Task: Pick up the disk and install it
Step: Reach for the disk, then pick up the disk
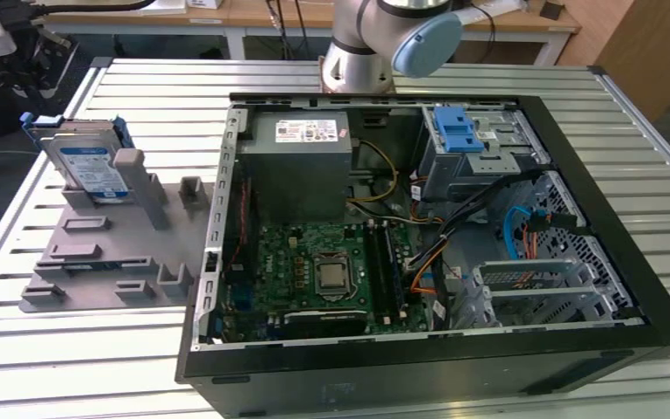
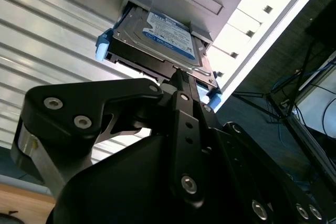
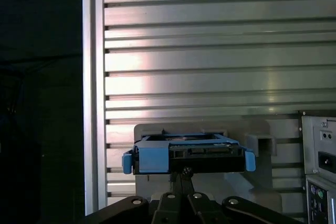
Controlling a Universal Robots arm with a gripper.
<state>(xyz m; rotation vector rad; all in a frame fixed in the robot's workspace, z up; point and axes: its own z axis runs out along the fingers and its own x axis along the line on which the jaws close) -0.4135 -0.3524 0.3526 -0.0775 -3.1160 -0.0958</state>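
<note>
Exterior view's left: the disk (image 1: 88, 166) stands on edge in a grey fixture (image 1: 102, 253) on the slatted tabletop (image 1: 79, 349), label facing out and blue side rails (image 1: 39, 131) on. It is not lifted and nothing is installed yet. Centre: open computer case (image 1: 428, 371) lying on its side, with a grey box (image 1: 300, 157) at the back and the motherboard (image 1: 324, 271) below it. Exterior view's right: silver cage (image 1: 481, 153) with a blue latch (image 1: 457, 131), and loose cables (image 1: 522, 231) draped just beside it. The arm (image 1: 370, 44) rises behind the case. In both wrist views the end effector (image 2: 181, 77) sits right at the disk's near edge, roughly mid-length. Its fingers look clenched together with nothing between them, so the disk is not grasped. Contact or a small gap: can't tell. Risks, as judged: clenched like this it can't take the disk, and pushing in would shove or tip the disk in its slot. A grip that lands off-centre could let the disk swing. A skewed lift could catch the rails on the fixture walls. At the cage, the cables could snag, or tilted rails could jam at the opening.
</note>
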